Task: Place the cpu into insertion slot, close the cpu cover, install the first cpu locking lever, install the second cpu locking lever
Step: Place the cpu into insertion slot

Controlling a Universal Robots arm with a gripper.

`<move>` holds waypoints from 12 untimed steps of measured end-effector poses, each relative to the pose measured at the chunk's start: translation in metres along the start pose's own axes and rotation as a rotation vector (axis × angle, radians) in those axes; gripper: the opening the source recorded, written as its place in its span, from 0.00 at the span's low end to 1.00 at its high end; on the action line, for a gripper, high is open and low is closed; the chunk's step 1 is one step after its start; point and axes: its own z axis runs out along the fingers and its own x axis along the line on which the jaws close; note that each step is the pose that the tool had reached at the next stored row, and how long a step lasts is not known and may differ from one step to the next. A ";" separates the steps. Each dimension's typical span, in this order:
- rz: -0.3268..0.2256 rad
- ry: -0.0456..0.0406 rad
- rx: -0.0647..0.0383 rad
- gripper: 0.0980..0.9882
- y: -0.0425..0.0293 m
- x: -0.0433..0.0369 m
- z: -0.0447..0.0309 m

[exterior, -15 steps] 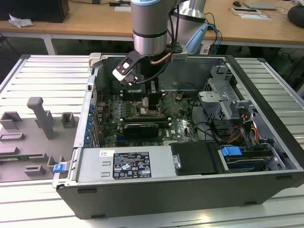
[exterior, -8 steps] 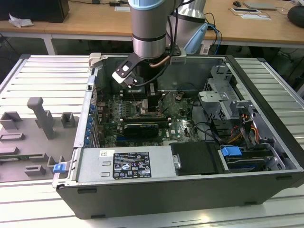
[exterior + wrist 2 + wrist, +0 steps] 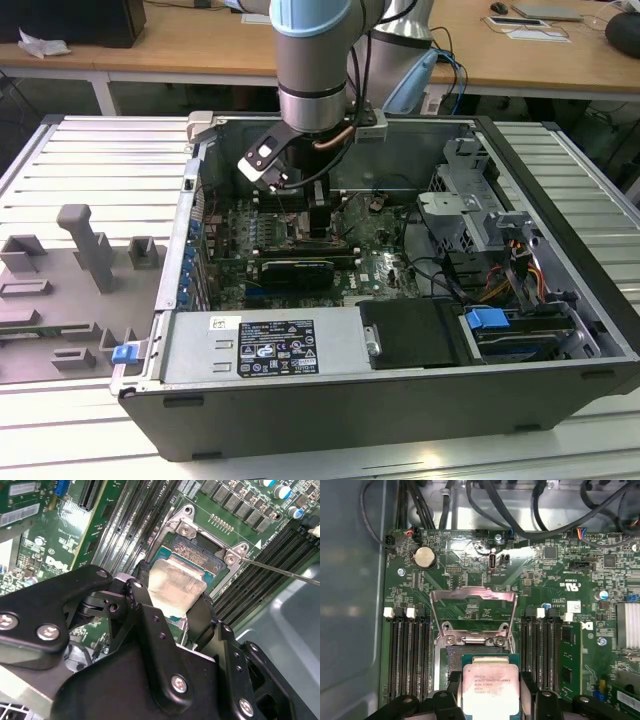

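Observation:
The cpu (image 3: 490, 689), a flat square chip with a silvery-beige top, sits between the black fingers (image 3: 453, 681) of my gripper (image 3: 490, 680), which is shut on it. It hangs just above the near edge of the insertion slot (image 3: 466, 655), a square socket with a dark centre. In the second wrist view the cpu (image 3: 176, 586) overlaps the insertion slot (image 3: 202, 555). The cpu cover (image 3: 472, 596) stands swung open on the socket's far side. A thin locking lever (image 3: 280, 571) sticks out beside the socket. In the exterior view my gripper (image 3: 320, 215) reaches down into the open computer case.
Long memory slots (image 3: 410, 655) flank the socket on both sides. A coin battery (image 3: 425, 557) and black cables (image 3: 485, 500) lie beyond it. A graphics card (image 3: 295, 270), power supply (image 3: 260, 345) and drive cage (image 3: 470, 200) crowd the case. A grey fixture (image 3: 90, 250) stands outside.

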 end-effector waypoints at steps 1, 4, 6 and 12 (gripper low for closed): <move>0.000 0.0000 0.000 0.50 -0.0001 0.0002 0.0009; 0.002 -0.0003 0.000 0.50 -0.0003 0.0010 0.0031; 0.003 -0.0003 0.000 0.50 -0.0006 0.0017 0.0041; 0.004 -0.0002 0.000 0.50 -0.0020 0.0043 0.0099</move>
